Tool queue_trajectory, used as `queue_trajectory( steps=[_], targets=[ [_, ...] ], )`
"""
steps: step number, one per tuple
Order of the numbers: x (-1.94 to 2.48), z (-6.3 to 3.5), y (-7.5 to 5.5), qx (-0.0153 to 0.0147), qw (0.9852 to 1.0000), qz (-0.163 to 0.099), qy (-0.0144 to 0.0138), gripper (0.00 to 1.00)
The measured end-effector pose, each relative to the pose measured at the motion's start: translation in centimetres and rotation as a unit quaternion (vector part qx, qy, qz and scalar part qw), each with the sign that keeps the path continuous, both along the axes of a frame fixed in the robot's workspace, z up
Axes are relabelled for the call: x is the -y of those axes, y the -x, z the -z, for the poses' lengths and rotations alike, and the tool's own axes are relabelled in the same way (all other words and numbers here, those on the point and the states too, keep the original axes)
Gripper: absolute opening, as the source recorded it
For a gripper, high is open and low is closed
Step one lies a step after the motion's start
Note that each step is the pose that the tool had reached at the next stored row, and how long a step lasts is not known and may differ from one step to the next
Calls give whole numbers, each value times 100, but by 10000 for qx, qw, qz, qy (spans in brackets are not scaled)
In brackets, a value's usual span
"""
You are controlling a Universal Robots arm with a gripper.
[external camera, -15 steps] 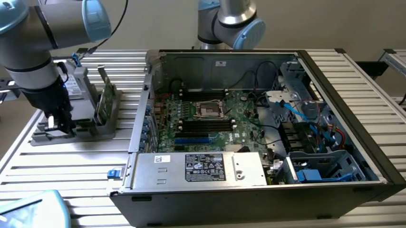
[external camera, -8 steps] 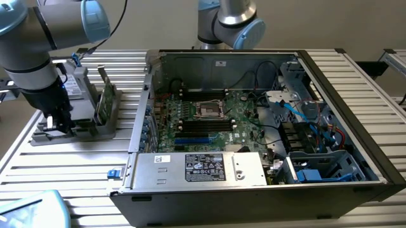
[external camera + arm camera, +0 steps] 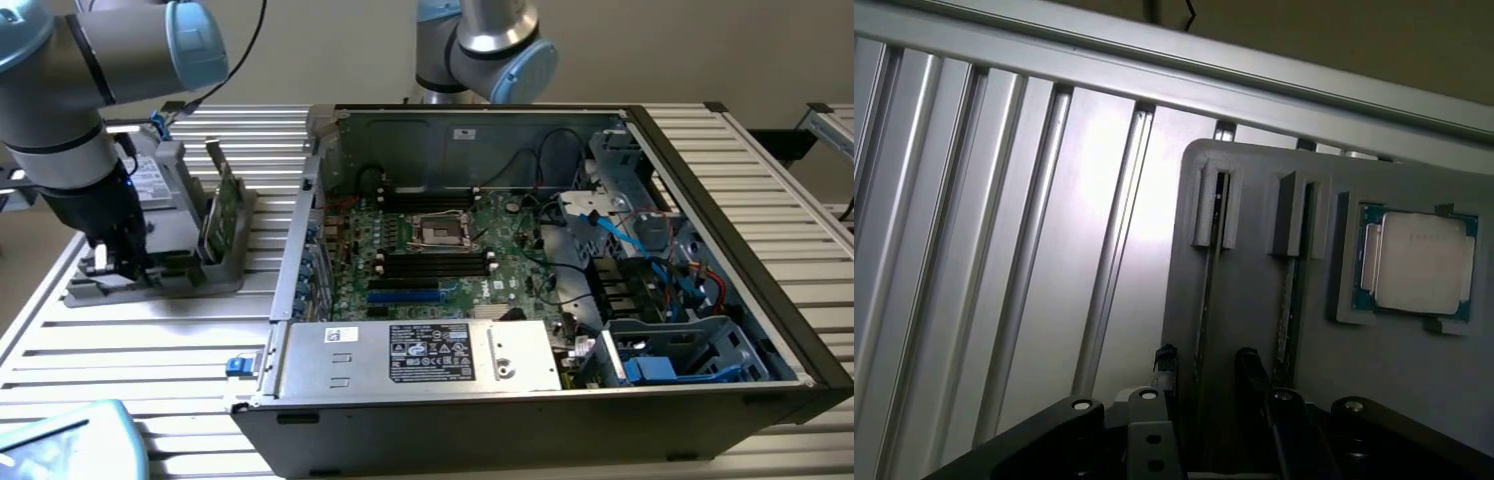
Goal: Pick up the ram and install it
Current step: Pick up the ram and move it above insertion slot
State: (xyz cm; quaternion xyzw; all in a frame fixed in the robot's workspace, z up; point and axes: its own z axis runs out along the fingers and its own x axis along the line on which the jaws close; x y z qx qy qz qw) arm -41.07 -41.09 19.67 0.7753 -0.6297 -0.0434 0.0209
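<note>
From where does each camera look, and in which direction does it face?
Exterior view: sits high off the arm, looks down on the slatted table, the open computer case and the ram in the grey holder; the arm shows at the view's left.
Wrist view: sits on the wrist, looks down at the holder; the open gripper shows.
Shared: the holder and the table.

Case [image 3: 534, 440] open above — cables [image 3: 635, 234] loop near slots [image 3: 430, 266].
</note>
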Motion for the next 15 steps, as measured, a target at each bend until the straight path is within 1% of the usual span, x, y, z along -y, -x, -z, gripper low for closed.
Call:
queue_trajectory(
  steps=[1, 2, 10, 15],
  targets=[
    [0, 0, 1, -16, 10000, 0, 0, 37],
    [0, -1, 2, -19, 10000, 0, 1, 37],
    [15, 7, -10, -26, 10000, -1, 1, 37],
    [15, 11, -28, -26, 10000, 0, 1, 37]
  ],
)
